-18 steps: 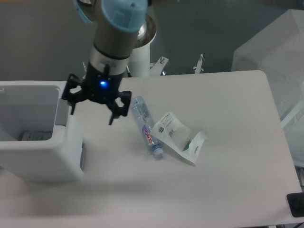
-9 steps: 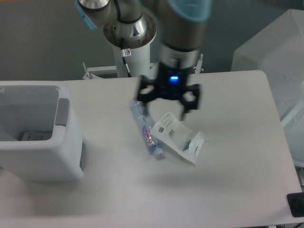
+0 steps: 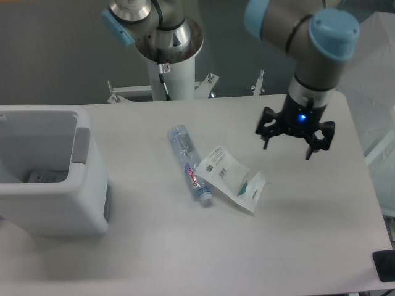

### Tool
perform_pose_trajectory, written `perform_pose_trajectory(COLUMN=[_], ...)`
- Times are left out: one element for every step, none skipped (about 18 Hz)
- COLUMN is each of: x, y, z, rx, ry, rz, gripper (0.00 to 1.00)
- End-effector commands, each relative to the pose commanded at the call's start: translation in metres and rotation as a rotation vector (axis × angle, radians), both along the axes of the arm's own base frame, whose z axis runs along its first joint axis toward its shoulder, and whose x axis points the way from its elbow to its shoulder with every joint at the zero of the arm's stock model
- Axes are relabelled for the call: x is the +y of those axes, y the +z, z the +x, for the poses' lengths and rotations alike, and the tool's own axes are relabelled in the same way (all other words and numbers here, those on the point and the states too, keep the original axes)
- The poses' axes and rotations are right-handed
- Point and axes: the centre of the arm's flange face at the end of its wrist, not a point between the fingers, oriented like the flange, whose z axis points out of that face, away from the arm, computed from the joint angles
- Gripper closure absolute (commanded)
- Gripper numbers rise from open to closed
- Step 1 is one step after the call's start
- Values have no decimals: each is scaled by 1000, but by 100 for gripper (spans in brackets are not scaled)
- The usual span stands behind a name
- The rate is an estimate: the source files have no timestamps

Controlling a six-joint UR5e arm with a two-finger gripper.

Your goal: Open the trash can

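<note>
Camera view: trash can seen at left edge, top open. Gripper held far right above table, fingers spread, nothing gripped. Bottle and packet lie between; risk judged: sweep low, clutter knocked.

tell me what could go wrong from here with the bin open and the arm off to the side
The gripper hangs open over the table's right side, far from the trash can. Sweeping back low could knock the plastic bottle or the white packet lying in between. A bump on the trash can's grey push strip might upset the already open lid.
</note>
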Motion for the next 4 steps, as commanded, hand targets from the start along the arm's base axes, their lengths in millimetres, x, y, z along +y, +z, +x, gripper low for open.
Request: perform_pose_trajectory(x=[1,0,1,1], y=[-2,-6,-9,-12], z=[-1,-2,-1,0], rx=[4,3,-1,-6], ry=[-41,-60,-63,-61], rz=[-2,-6,-7,-11], gripper=[0,0,0,0])
